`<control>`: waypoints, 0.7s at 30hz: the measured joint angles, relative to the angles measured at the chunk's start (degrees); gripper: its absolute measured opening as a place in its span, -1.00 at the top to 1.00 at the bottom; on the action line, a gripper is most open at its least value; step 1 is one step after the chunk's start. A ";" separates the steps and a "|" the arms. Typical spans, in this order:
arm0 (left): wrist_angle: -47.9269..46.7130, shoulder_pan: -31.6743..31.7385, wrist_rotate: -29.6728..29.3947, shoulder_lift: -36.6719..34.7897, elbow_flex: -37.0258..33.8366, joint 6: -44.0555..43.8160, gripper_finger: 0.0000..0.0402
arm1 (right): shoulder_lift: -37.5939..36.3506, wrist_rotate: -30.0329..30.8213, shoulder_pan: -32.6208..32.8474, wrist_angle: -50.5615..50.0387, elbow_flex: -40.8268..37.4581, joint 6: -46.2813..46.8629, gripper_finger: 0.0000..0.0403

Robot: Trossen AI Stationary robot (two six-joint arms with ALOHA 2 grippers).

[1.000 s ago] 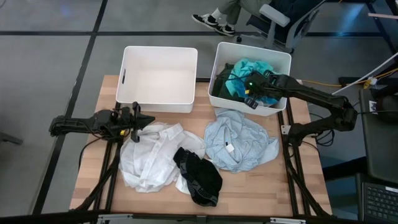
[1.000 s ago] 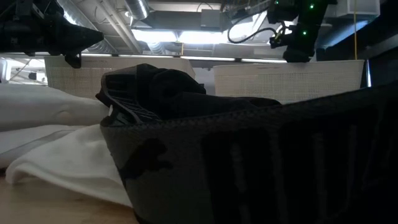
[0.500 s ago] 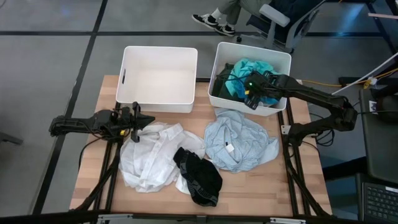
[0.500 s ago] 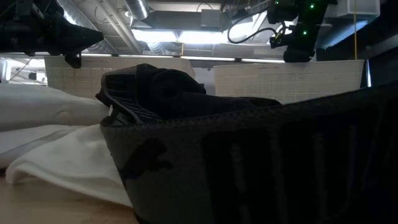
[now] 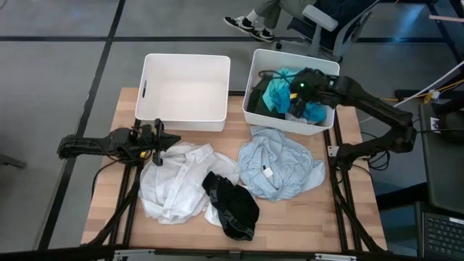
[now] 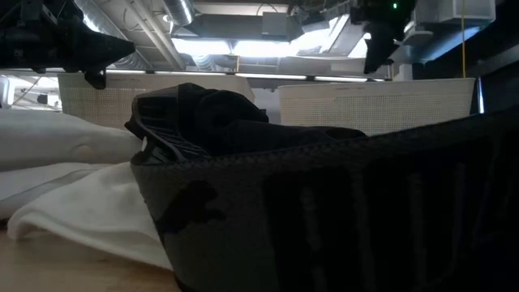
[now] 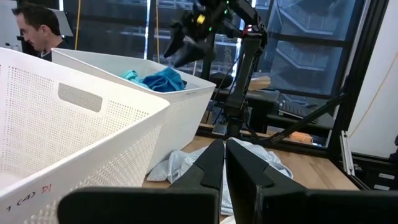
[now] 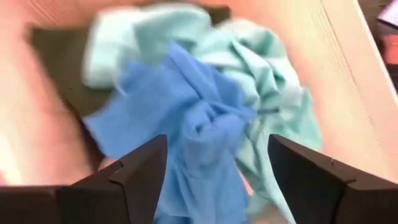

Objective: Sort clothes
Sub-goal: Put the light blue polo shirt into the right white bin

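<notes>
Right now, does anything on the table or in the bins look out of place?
Nothing stands out. The white garment, black garment and pale blue garment lie crumpled on the table, unsorted. The right gripper is open over the right bin.

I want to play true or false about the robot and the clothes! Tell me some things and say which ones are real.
1. The left bin has nothing in it. True.
2. The right gripper is over the right bin, fingers open. True.
3. The black garment lies inside a bin. False: it lies on the table, partly on the white garment.
4. The teal garment is in the right bin. True.
5. The left gripper holds the pale blue garment. False: it is shut on nothing, at the white garment's edge.
</notes>
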 joint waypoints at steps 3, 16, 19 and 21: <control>-0.24 -0.02 -0.01 0.00 0.00 0.16 0.96 | -0.03 -7.59 -0.01 0.45 2.34 2.09 -0.38; -0.37 -0.02 0.00 0.00 0.00 0.17 0.96 | -0.03 -15.02 17.13 4.30 -1.80 9.80 -0.38; -0.39 -0.02 0.00 0.00 0.00 0.17 0.96 | -0.04 -15.02 21.90 6.71 -4.17 11.59 -0.38; -0.39 -0.02 0.00 0.00 0.00 0.17 0.96 | -0.02 -14.62 24.63 8.30 -5.62 12.91 -0.38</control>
